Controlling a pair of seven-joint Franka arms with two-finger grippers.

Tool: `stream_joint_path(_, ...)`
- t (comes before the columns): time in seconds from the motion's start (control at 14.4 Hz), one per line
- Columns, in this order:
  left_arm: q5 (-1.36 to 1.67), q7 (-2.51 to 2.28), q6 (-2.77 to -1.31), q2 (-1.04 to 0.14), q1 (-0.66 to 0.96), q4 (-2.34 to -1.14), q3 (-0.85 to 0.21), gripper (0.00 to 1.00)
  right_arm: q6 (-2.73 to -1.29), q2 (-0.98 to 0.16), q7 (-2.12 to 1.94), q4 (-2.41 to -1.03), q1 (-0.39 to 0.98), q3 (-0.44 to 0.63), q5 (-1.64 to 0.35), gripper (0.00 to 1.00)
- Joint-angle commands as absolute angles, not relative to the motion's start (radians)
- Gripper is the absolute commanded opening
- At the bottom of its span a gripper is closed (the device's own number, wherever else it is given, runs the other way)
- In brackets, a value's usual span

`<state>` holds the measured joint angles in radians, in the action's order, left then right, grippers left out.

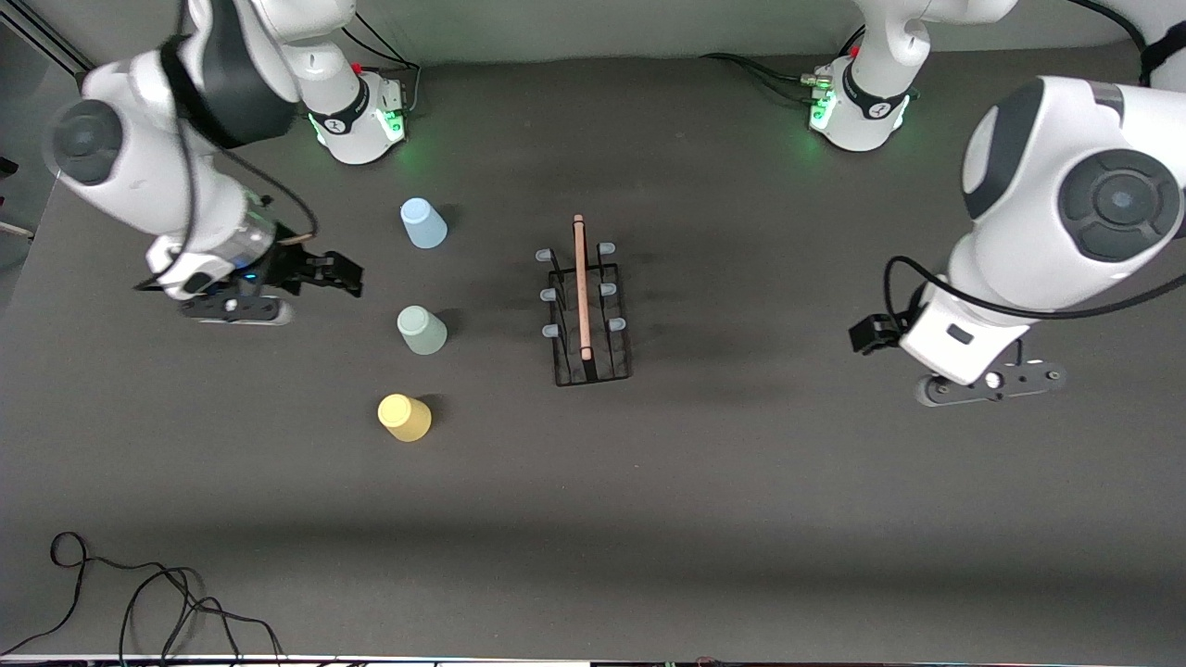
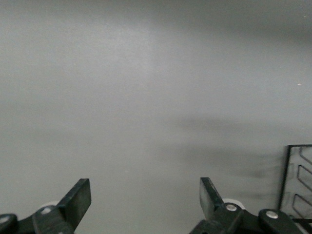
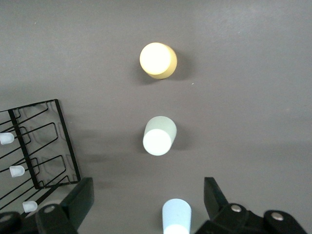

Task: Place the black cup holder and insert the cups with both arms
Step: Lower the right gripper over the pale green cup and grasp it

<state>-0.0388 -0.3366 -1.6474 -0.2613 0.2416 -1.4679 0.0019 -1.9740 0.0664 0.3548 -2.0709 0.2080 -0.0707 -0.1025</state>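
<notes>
Right end effector (image 3: 144, 204) open over blue cup (image 1: 423, 224); left end effector (image 2: 145, 202) open, moved; black cup holder (image 1: 587, 313) stood ready; next: grasp cup.

Black cup holder (image 2: 298, 178) cut by left wrist view's edge, pale blue cup (image 3: 176, 218) cropped in right wrist view

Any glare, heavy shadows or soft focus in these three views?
Front view: even light, a soft shadow beside the black wire cup holder with wooden rod handle, green glow at both bases. Left wrist view: bare grey table, pale sheen. Right wrist view: the yellow plastic cup looks bleached.
</notes>
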Motion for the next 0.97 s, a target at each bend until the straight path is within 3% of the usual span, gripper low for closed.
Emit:
stream_joint_path(0.0, -0.046, -0.198, -1.667, -0.121, 0.157, -1.597, -0.009, 1.00, -2.090, 0.107, 0.393, -2.196, 0.251, -0.060, -0.101, 1.00)
stream_joint_path(0.21, -0.057, -0.181, -1.667, -0.092, 0.130, -1.620, -0.008, 1.00, -2.224, 0.074, 0.463, -2.266, 0.273, -0.064, -0.100, 1.00)
stream_joint_path(0.35, -0.060, -0.175, -1.692, -0.069, 0.117, -1.663, -0.006, 1.00, -2.259, 0.034, 0.479, -2.266, 0.291, -0.063, -0.101, 1.00)
stream_joint_path(0.9, -0.049, -0.041, -1.761, -0.103, 0.025, -1.649, -0.006, 1.00, -2.402, -0.164, 0.546, -2.267, 0.364, -0.061, -0.100, 1.00)
